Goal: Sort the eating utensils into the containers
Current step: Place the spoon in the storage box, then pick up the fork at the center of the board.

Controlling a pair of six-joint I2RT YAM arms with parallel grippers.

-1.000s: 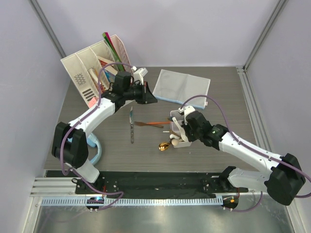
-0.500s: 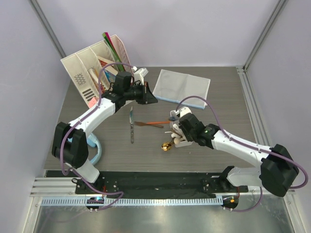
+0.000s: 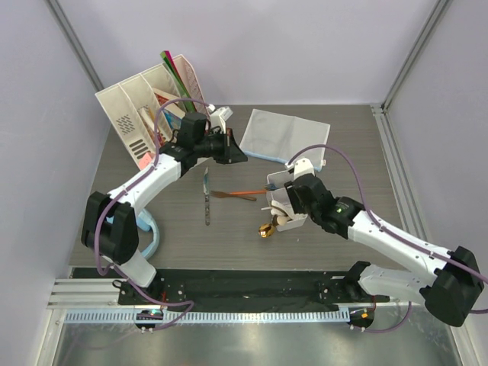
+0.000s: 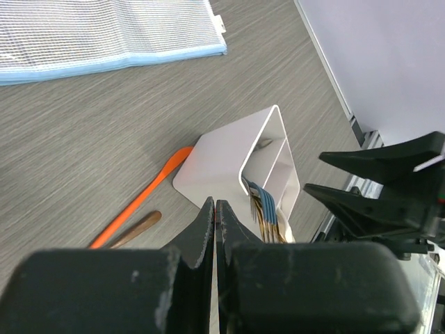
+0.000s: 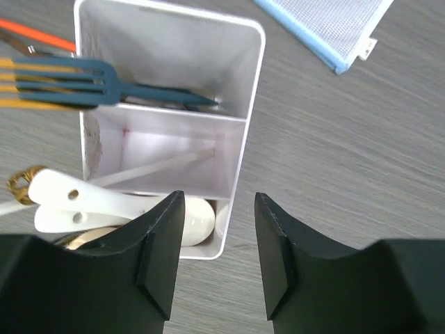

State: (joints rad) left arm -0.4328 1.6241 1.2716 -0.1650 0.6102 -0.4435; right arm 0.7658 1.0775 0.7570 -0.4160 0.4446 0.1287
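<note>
Eating utensils [image 5: 62,212] partly sorted, by the look of it. Nearest the bases: gold spoon [image 3: 266,227] on the counter [image 3: 343,152], at the near left corner of the box [image 3: 284,200], much as a second ago; inside or merely leaning, cannot tell.

In the box's near compartment: white ceramic spoons [image 5: 111,202], handles poking out over the wall. Middle compartment: only a thin white stick. Far compartment: forks [image 5: 83,80], blue and gold tines jutting out.

Just over the box's right side: right pincer [image 5: 217,209], spread wide and holding nothing, drawn back rightward after dipping over the spoons half a second ago. Reads as a drop just finished, so free for the next pick.

Further out on the counter, apart from the box: orange-handled piece [image 4: 142,198] with a brown wooden handle [image 4: 135,227] beside it, both left to sort. Beyond those: left pincer [image 4: 215,205], pressed together on nothing, hovering unmoved. Farthest: mesh cloth [image 3: 286,133] and rack of folders [image 3: 145,103].
</note>
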